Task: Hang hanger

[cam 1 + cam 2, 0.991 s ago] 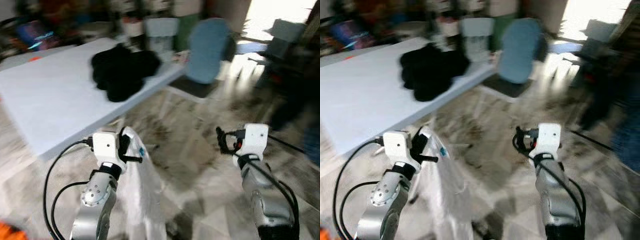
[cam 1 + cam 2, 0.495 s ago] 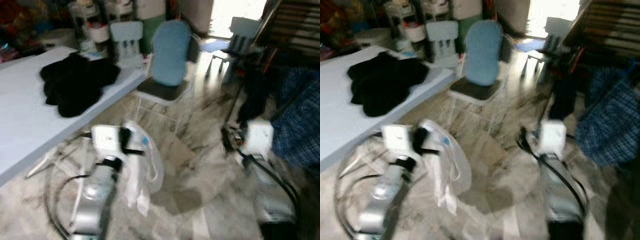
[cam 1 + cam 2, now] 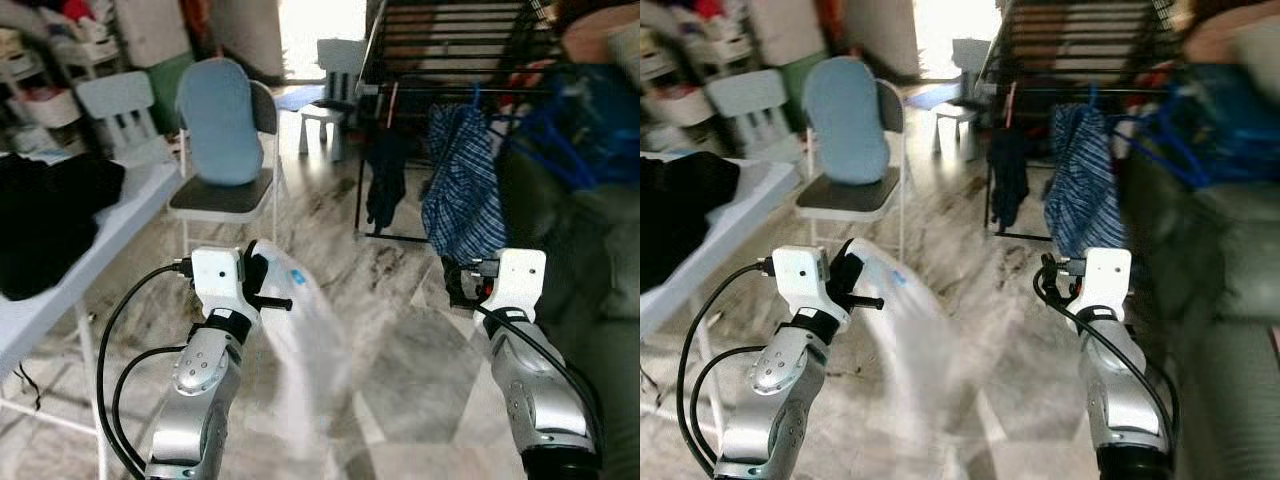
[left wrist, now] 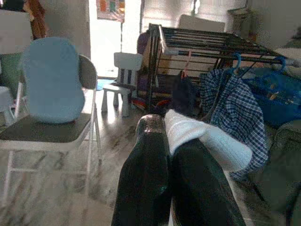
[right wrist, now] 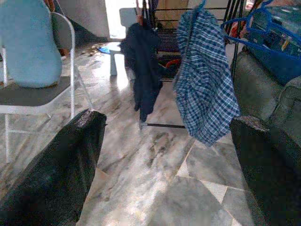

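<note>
My left gripper is raised in front of me, shut on a white garment that droops down to its right; a small blue spot shows near the grip. In the left wrist view the black fingers pinch the white cloth. Whether a hanger is inside the cloth is hidden. Ahead to the right stands a black drying rack; a plaid shirt and a dark garment hang on it. My right gripper is held up, open and empty, its fingers framing the plaid shirt.
A folding chair with a blue cushion stands ahead left. A white table with black clothes is at the far left. A dark sofa and blue hangers are at the right. A small white stool stands beyond on marble floor.
The camera has swung right: the table slid off to the left and the drying rack and sofa came into view. Both grippers keep their pose; the left still holds the white garment.
</note>
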Available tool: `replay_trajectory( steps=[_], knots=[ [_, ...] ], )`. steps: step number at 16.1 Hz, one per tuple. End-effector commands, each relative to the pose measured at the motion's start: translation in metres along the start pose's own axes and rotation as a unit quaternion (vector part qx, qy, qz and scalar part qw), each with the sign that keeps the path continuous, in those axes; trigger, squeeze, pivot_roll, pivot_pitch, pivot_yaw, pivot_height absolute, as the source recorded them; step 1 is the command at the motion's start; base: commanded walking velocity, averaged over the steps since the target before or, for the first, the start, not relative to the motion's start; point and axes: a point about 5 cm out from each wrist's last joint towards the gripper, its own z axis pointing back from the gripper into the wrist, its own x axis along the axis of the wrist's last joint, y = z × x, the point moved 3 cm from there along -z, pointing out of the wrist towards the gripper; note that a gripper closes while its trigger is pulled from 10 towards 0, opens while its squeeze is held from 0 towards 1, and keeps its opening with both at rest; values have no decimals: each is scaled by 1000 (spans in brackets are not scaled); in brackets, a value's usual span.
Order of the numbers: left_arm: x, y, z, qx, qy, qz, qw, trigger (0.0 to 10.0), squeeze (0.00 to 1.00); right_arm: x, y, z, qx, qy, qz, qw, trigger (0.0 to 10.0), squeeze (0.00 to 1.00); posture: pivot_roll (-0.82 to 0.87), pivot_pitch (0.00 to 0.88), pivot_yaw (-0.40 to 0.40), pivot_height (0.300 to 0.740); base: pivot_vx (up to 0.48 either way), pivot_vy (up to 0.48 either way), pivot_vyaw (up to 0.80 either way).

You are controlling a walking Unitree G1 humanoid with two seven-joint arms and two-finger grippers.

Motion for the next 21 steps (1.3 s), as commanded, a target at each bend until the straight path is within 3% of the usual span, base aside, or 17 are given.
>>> replay_trajectory(
  steps=[1,5,9,14,21],
  knots=[
    [5,8,0,9,-8,-7,1000,10000,0,4,12,-3,15,-7,-1,1000,10000,0,-105,0,62,740,0,476,0],
    [3,4,-2,0,-2,-9,1000,10000,0,5,12,-4,15,-9,1,1000,10000,0,-108,0,62,740,0,474,0],
    [5,-7,-2,-35,-13,-3,999,10000,0,8,14,-6,15,-12,5,1000,10000,0,-107,0,63,740,0,0,-330],
    [3,-7,1,-41,-12,0,999,10000,0,5,17,-4,21,-10,9,1000,10000,0,-109,0,67,740,369,0,-748],
    [-2,-8,0,-40,3,4,999,10000,0,3,17,-2,24,-7,13,1000,10000,0,-119,0,67,740,325,307,0]
  ],
)
